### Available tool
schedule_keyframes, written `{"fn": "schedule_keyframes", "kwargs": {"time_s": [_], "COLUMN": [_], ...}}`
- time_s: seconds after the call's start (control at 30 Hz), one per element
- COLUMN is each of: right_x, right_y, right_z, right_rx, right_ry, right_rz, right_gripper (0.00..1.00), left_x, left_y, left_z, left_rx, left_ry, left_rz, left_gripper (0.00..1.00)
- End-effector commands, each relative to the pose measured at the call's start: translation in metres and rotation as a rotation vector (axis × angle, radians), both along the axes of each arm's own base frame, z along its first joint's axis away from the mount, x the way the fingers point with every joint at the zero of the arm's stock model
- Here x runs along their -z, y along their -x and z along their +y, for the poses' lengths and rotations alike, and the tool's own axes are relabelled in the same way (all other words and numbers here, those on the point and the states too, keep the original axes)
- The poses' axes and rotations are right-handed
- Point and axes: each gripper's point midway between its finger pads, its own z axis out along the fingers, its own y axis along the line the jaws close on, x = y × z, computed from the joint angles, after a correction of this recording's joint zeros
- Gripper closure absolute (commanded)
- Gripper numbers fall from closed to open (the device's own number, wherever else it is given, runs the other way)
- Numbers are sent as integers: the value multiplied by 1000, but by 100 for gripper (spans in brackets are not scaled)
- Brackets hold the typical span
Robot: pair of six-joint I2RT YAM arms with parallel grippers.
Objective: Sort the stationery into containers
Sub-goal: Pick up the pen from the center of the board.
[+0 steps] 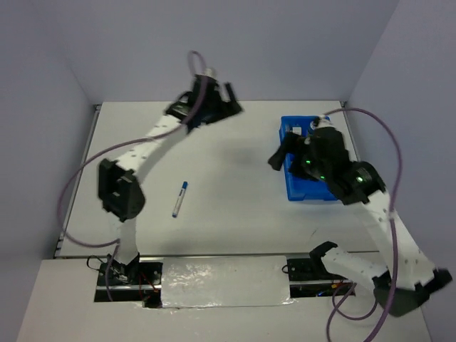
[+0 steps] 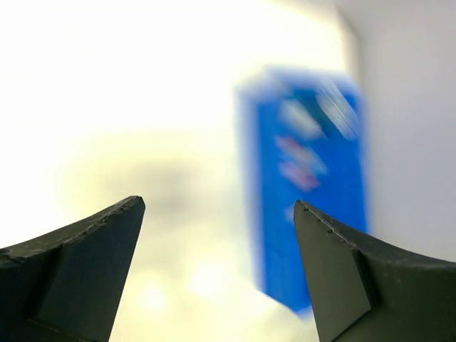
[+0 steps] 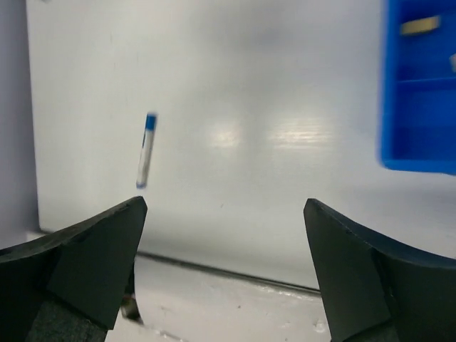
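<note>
A white pen with a blue cap (image 1: 179, 199) lies alone on the white table, left of centre; it also shows in the right wrist view (image 3: 146, 149). The blue divided tray (image 1: 299, 191) stands at the right, partly hidden by my right arm. The left wrist view shows the tray blurred (image 2: 335, 214), with pale and pink items inside that are too smeared to name. A tan stub (image 3: 419, 26) lies in one compartment of the tray (image 3: 420, 135). My left gripper (image 1: 229, 100) is open and empty, raised near the back wall. My right gripper (image 1: 274, 158) is open and empty, beside the tray's left edge.
Grey walls close the table at the back, left and right. A strip of silver tape (image 1: 221, 281) runs along the near edge between the arm bases. Purple cables (image 1: 388, 135) loop off both arms.
</note>
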Motion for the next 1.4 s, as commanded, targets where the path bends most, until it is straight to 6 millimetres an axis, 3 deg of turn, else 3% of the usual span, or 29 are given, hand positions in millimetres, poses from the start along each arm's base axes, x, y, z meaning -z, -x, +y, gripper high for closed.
{"fn": "schedule_keyframes", "kwargs": {"time_s": [0.0, 0.03, 0.07, 0.1, 0.13, 0.17, 0.2, 0.23, 0.27, 0.3, 0.33, 0.37, 0.47, 0.53, 0.57, 0.7, 0.73, 0.9, 0.97, 1.0, 1.07, 1.1, 1.17, 1.2, 1.27, 1.3, 1.33, 1.37], "right_x": [13, 18, 32, 40, 46, 60, 71, 82, 101, 111, 120, 132, 165, 193, 194, 237, 241, 278, 294, 291, 300, 303, 305, 306, 297, 284, 265, 248], "right_y": [-37, -32, -46, -49, -42, -53, -52, -51, -52, -53, -53, -56, -56, -55, -56, -52, -50, -24, -11, -10, -2, 8, 10, 21, 13, 18, 3, -13], "right_z": [55, 87, 119, 142, 171, 203, 218, 231, 256, 267, 277, 299, 326, 336, 342, 347, 346, 357, 343, 343, 321, 300, 293, 274, 285, 272, 287, 282], "right_rx": [33, -14, -24, -49, -99, -103, -104, -91, -93, -96, -92, -83, -69, -57, -45, -26, -21, -77, -59, -61, -29, -13, -1, 29, 3, -4, -17, 2], "right_ry": [44, 77, 81, 82, 91, 97, 113, 118, 126, 139, 149, 150, 157, 176, 156, 213, 222, 275, 333, 329, 381, 417, 357, 351, 203, 148, 12, -66], "right_rz": [22, 20, 62, 82, 89, 119, 153, 187, 234, 252, 266, 283, 361, 400, 406, 475, 493, 580, 642, 647, 675, 698, 709, 736, 702, 685, 613, 563], "right_gripper": [0, 0, 0, 0, 0, 0, 0, 0, 0, 0, 0, 0, 4, 6, 9, 18, 22, 31, 37, 42, 55, 59, 87, 100, 100, 100, 100, 100], "left_x": [-18, 1, 2, -16, 2, 8, 1, 11, 15, 3, 3, -4, -38, -48, -50, -51, -51, -65, -64, -63, -62, -61, -60, -60, -57, -54, -52, -46], "left_y": [4, 17, 28, 42, 58, 73, 91, 109, 127, 141, 150, 157, 177, 185, 185, 181, 178, 170, 169, 168, 168, 168, 168, 168, 167, 167, 167, 168], "left_z": [221, 279, 307, 344, 358, 373, 397, 405, 407, 404, 401, 401, 408, 406, 402, 376, 361, 344, 336, 334, 329, 327, 325, 324, 322, 321, 320, 315], "left_rx": [-474, -567, -585, -624, -612, -613, -647, -661, -668, -684, -683, -703, -783, -787, -767, -659, -602, -534, -504, -494, -472, -466, -459, -453, -445, -440, -432, -413], "left_ry": [-238, -297, -332, -294, -305, -317, -330, -356, -367, -332, -306, -291, -267, -296, -300, -232, -209, -202, -202, -204, -207, -207, -205, -203, -204, -206, -209, -209], "left_rz": [118, 201, 212, 192, 240, 282, 287, 337, 381, 354, 360, 345, 249, 245, 238, 231, 237, 205, 205, 206, 206, 207, 207, 205, 210, 216, 221, 227], "left_gripper": [1, 1, 1, 1, 1, 1, 1, 1, 1, 1, 1, 1, 1, 1, 1, 1, 1, 1, 1, 1, 1, 1, 1, 1, 1, 1, 1, 1]}}
